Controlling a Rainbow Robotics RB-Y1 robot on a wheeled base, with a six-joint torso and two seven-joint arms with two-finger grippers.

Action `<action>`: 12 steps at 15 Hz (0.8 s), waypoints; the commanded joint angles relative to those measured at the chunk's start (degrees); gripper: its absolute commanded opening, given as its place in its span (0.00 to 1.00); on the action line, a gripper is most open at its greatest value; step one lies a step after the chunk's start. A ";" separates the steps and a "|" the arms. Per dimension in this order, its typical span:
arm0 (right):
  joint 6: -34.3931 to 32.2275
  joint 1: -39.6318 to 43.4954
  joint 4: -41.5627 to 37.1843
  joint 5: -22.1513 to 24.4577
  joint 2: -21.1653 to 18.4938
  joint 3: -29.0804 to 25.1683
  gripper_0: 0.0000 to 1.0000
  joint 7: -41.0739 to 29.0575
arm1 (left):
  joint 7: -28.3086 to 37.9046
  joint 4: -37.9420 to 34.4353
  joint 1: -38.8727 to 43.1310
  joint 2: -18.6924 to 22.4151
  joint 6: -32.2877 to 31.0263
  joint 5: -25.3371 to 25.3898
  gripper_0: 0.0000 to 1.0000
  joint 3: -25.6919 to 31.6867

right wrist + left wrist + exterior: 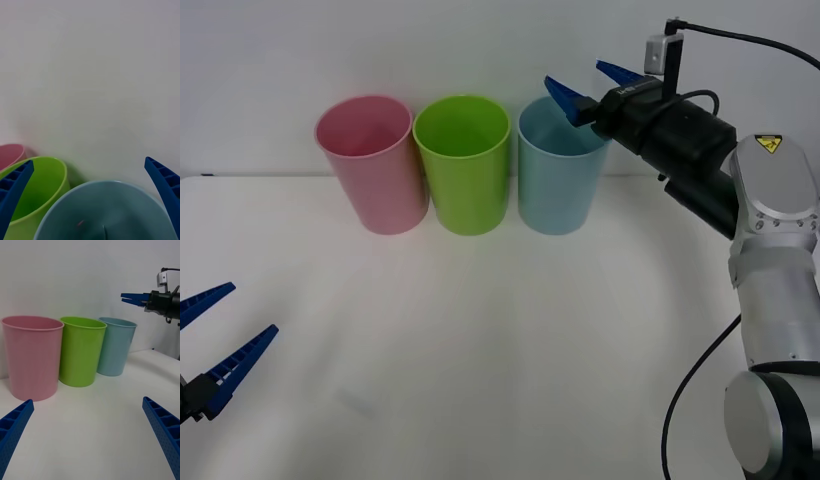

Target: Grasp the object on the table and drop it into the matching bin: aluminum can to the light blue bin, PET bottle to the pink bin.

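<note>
My right gripper [575, 78] hangs open above the rim of the light blue bin [558, 180], with nothing between its fingers. In the right wrist view that gripper [89, 165] looks down into the light blue bin [112, 202]. A faint reddish speck shows deep inside; I cannot tell what it is. The aluminum can is out of view. The pink bin [372, 165] stands at the left end of the row. My left gripper [252, 308] rests open well above the table [480, 350] at the near left, and it [88, 401] faces the bins.
A lime green bin [463, 165] stands between the pink and light blue ones, all three close together along the table's far edge by the white wall. From the left wrist I see the pink bin [33, 356], green bin [80, 352], light blue bin [114, 347] and right gripper [129, 298].
</note>
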 commanded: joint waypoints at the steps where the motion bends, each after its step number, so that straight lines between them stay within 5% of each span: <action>1: -0.49 4.06 -5.09 -0.54 -1.32 0.63 1.00 -0.35 | 0.00 0.00 0.00 0.00 0.00 0.00 1.00 0.00; 12: -0.49 26.91 -23.02 -13.81 -10.99 4.68 1.00 1.76 | 0.00 0.00 0.00 0.00 0.00 0.00 1.00 0.00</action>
